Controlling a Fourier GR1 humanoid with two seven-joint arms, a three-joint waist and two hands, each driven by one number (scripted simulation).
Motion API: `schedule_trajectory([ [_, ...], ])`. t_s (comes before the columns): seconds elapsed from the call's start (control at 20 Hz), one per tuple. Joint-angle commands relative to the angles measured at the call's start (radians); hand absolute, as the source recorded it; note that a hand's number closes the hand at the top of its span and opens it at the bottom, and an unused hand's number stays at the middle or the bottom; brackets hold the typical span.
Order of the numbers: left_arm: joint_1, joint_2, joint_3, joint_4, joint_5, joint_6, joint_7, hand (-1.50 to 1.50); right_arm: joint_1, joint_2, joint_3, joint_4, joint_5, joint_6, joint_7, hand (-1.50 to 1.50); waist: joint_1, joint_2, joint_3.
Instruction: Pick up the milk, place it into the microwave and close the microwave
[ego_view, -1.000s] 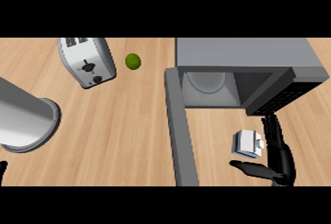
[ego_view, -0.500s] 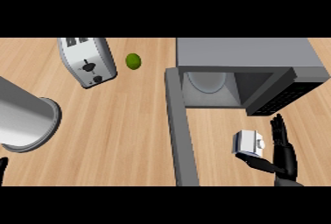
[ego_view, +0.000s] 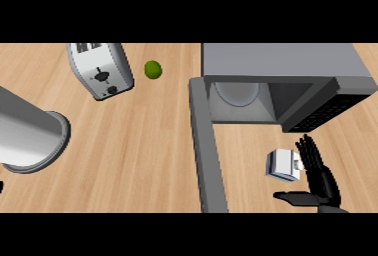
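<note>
— What does the milk (ego_view: 283, 165) look like?
— A small white carton with blue-grey sides, sitting on the wooden counter (ego_view: 133, 170) in front of the open microwave (ego_view: 280, 61), right of its door (ego_view: 207, 150).
— And the right hand (ego_view: 322, 181)?
— Just beside the carton's right edge, fingers straight, thumb spread wide, nothing pinched.

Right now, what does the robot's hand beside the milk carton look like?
The right hand is black all over, with long slim fingers and a shorter thumb; no cables or markings show. Of the left hand only a black sliver shows at the view's left edge.
</note>
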Motion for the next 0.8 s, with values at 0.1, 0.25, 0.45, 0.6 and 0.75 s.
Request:
schedule_trajectory([
  [0.1,0.024,-0.010,-0.034,-0.030,-0.005,0.013,0.011,-1.50,-0.008,0.040,0.039,0.012,-0.009,0.144,-0.157,1.50,-0.001,-0.003,0.000],
  [0.25,-0.011,-0.010,-0.030,0.033,-0.016,-0.004,-0.001,-1.50,-0.015,0.042,0.013,0.003,0.024,-0.067,-0.192,1.50,-0.008,-0.002,-0.001],
  [0.45,0.030,-0.010,-0.020,0.030,0.013,-0.014,-0.031,-1.50,-0.043,0.086,-0.026,-0.064,-0.001,-0.195,-0.152,1.50,-0.007,-0.004,-0.002],
  [0.6,0.034,-0.011,-0.025,0.001,0.015,0.004,-0.020,-1.50,-0.022,0.128,-0.004,-0.112,-0.019,-0.145,-0.142,1.50,-0.008,-0.004,-0.002],
  [0.75,0.039,-0.002,0.037,0.018,0.045,-0.042,-0.015,-1.50,0.051,0.105,0.031,-0.230,-0.015,-0.101,-0.103,1.50,-0.011,-0.005,-0.002],
])
